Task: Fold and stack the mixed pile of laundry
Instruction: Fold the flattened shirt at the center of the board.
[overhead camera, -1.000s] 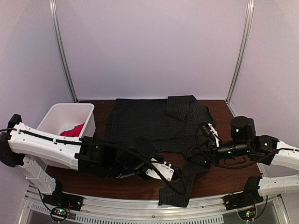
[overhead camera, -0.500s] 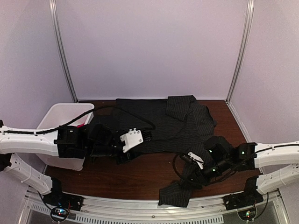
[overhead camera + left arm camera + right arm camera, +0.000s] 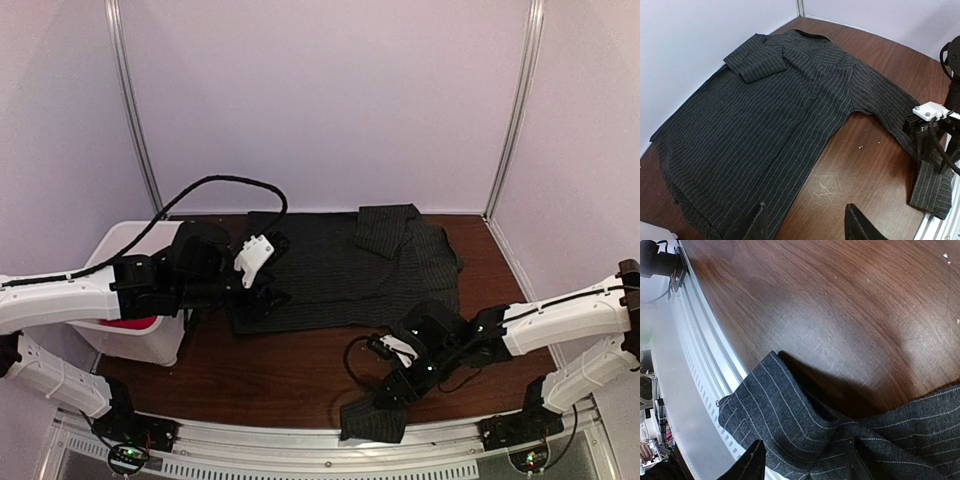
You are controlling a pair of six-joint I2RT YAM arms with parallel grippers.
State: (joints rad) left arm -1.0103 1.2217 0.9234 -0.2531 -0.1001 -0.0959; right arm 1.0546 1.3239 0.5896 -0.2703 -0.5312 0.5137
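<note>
Swinging back from the front of the brown wooden table [image 3: 290,372], the left gripper [image 3: 272,295] now hangs over the left hem of the dark charcoal pinstriped collared button-up shirt [image 3: 335,275], beside the white plastic slotted bin [image 3: 108,250]. Its jaws, shut a moment ago, stand apart with nothing between them. The right gripper [image 3: 390,388] has come forward and down to the shirt's loose sleeve [image 3: 372,418] at the near edge. Its fingers [image 3: 752,462] stand about as wide as the left one's, straddling a bunched fold of that sleeve without pinching it; whether they touch the cloth cannot be told.

The shirt lies spread flat across the back half of the table, its other sleeve folded in near the collar.

Only the top view shows the bright red short-sleeved T-shirt [image 3: 125,323], lying in the bin under the left arm. Only the left wrist view shows the bare gap between the left fingertips, which the top view hides. The right wrist view shows the cuff end hanging past the table's edge over the metal rail [image 3: 700,355].
</note>
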